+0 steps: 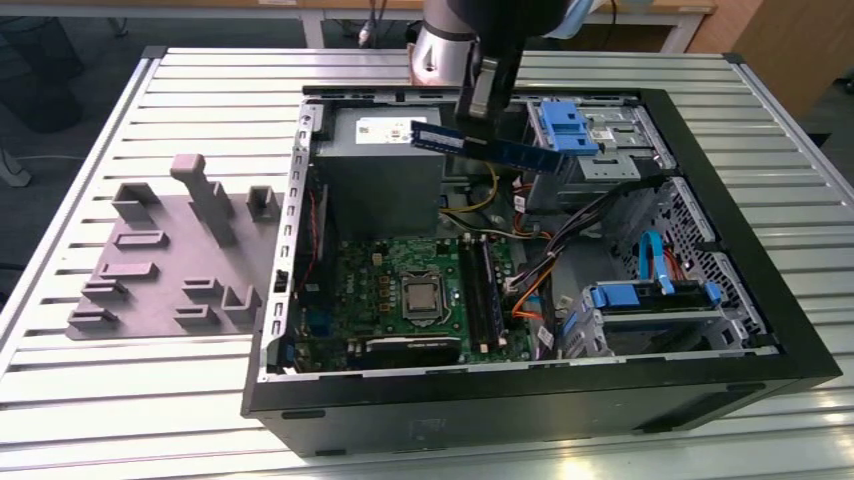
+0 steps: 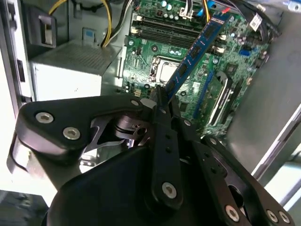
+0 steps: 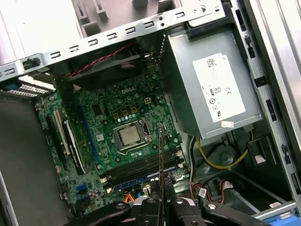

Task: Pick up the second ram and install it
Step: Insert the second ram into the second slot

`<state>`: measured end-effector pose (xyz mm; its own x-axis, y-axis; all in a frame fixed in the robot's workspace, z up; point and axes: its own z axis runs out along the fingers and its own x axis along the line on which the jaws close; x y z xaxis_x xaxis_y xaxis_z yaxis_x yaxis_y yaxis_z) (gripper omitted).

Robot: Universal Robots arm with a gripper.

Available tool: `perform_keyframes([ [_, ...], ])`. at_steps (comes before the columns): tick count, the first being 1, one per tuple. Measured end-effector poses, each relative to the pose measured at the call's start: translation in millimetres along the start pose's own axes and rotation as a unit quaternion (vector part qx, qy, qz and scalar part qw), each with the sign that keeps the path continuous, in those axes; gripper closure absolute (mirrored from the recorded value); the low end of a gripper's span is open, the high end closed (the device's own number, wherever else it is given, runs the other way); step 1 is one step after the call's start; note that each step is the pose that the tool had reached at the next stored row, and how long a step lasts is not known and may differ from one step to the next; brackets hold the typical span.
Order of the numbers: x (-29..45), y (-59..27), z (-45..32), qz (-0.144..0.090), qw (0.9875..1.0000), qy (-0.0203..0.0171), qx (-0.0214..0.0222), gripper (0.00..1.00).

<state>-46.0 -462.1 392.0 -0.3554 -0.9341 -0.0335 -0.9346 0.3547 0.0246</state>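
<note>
We had the carry step in hand: the gripper (image 1: 478, 112) was clamped shut on the memory stick (image 1: 527, 155), pinching it near its middle so that it jutted out on both sides. In the exterior view the stick hung in the air at the upper middle of the frame, above the power supply (image 1: 380, 165) and well clear of the motherboard (image 1: 414, 290) lower down in the open computer case (image 1: 747, 330).

In the second wrist view we saw the stick (image 2: 197, 49) slanting away from the gripper (image 2: 162, 96) over the board. In the first wrist view it (image 3: 161, 150) showed edge-on, rising from the gripper (image 3: 160, 190) with the memory slots (image 3: 141, 169) beyond it.

So it was picked up and not yet seated. By our reckoning, fitting it would call for the stick's long edge to be squared up with a free slot (image 1: 483, 290) and set down level, a narrow target with loose cables (image 1: 587, 215) close by.

The case lay on its side on a pale slatted metal table (image 1: 134, 400), a grey fixture tray (image 1: 160, 260) beside it at the left of the frame. Beyond the table we made out a dark floor and wooden furniture (image 1: 787, 40) along the top edge.
</note>
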Motion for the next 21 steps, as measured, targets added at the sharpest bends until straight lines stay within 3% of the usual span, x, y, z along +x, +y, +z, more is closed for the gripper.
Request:
perform_keyframes([
  [5, 0.1, -0.1, 2.3, 0.046, 0.9990, -0.0011, 0.0016, 0.86],
  [10, 0.2, -0.1, 4.5, 0.090, 0.9959, -0.0021, 0.0031, 0.86],
  [16, 0.3, -0.2, 7.5, 0.145, 0.9894, -0.0034, 0.0049, 0.86],
  [21, 0.4, -0.3, 10.1, 0.190, 0.9818, -0.0046, 0.0064, 0.86],
])
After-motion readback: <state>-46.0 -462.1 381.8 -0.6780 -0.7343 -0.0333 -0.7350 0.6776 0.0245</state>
